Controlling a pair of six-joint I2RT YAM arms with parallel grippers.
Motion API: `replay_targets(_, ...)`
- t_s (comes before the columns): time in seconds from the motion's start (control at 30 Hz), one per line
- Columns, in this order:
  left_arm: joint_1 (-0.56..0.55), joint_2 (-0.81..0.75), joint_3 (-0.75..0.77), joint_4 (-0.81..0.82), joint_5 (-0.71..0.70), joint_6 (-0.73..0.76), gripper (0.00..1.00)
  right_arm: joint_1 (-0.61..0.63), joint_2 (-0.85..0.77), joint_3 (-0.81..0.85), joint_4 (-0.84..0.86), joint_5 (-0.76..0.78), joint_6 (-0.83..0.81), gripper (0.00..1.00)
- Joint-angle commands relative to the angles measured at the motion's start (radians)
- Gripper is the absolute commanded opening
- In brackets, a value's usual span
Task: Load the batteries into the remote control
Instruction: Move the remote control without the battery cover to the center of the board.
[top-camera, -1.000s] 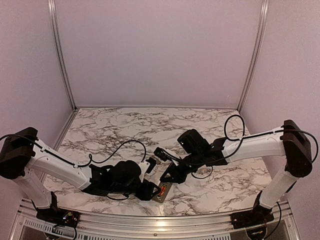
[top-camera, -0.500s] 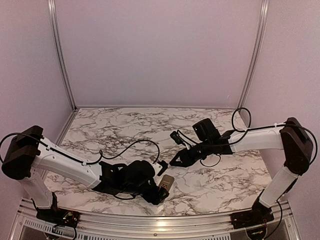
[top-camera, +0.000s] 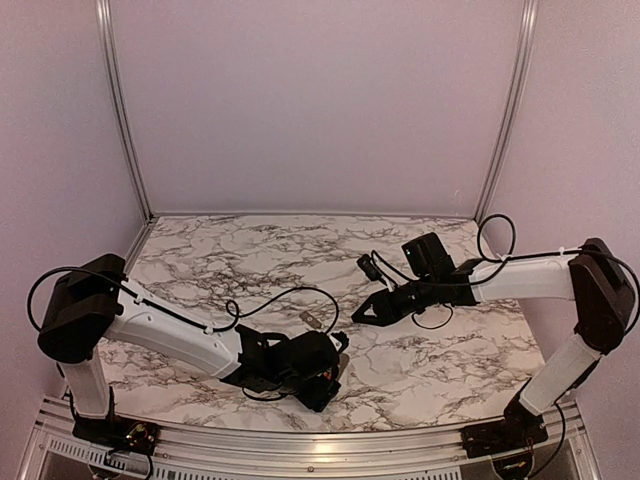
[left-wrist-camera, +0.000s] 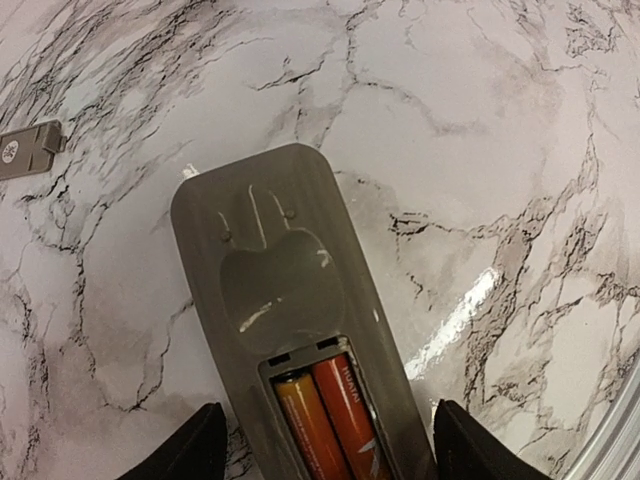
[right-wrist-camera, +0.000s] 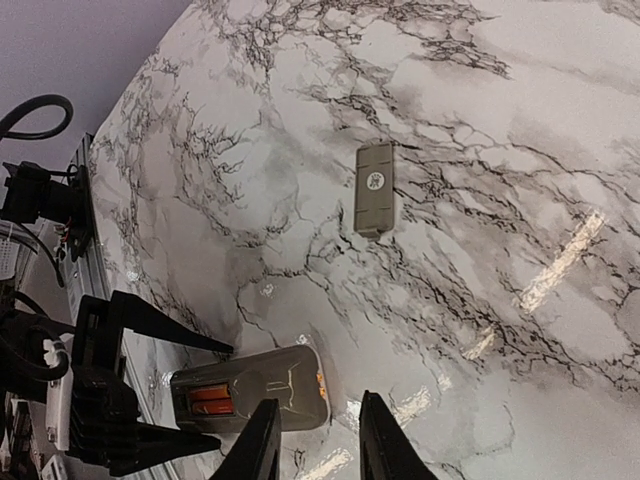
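Note:
The remote control (left-wrist-camera: 285, 280) lies grey back up on the marble table, its recess uncovered. Two orange batteries (left-wrist-camera: 325, 425) lie side by side in the recess. My left gripper (left-wrist-camera: 330, 455) is open, its jaws straddling the remote's battery end, one on each side. In the top view the left gripper (top-camera: 322, 378) covers the remote. The right wrist view shows the remote (right-wrist-camera: 265, 385), the batteries (right-wrist-camera: 208, 400) and my right gripper (right-wrist-camera: 322, 450), which is open, empty, and raised to the right of the remote (top-camera: 362, 314).
The small loose grey cover plate (right-wrist-camera: 375, 188) lies flat on the marble beyond the remote; it also shows in the left wrist view (left-wrist-camera: 30, 150) and the top view (top-camera: 313, 320). The table's metal front rail (top-camera: 300, 440) runs just in front of the left gripper.
My right gripper has pulled up and away to the right from the remote. My left gripper has moved down and now straddles the remote.

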Motion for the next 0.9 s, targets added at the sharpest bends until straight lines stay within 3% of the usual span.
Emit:
replay_targets(0.0,0.004,0.034,0.007,-0.098,-0.023,0.072,0.66,-0.010,-0.020,-0.004,0.011,-0.005,0.003,0.26)
replay_targets(0.1,0.018,0.037,0.018,-0.097,0.001,0.144,0.56,-0.022,-0.029,-0.012,0.014,-0.011,0.003,0.26)
replay_targets(0.23,0.034,0.047,0.047,-0.097,0.046,0.295,0.52,-0.057,-0.044,-0.035,0.027,-0.037,0.010,0.25)
replay_targets(0.37,0.074,0.073,0.112,-0.114,0.137,0.469,0.52,-0.097,-0.065,-0.057,0.038,-0.062,0.020,0.25)
replay_targets(0.57,0.165,0.158,0.277,-0.180,0.304,0.601,0.51,-0.139,-0.100,-0.091,0.054,-0.086,0.034,0.26)
replay_targets(0.87,0.193,0.287,0.471,-0.292,0.307,0.733,0.54,-0.190,-0.127,-0.115,0.060,-0.080,0.038,0.26)
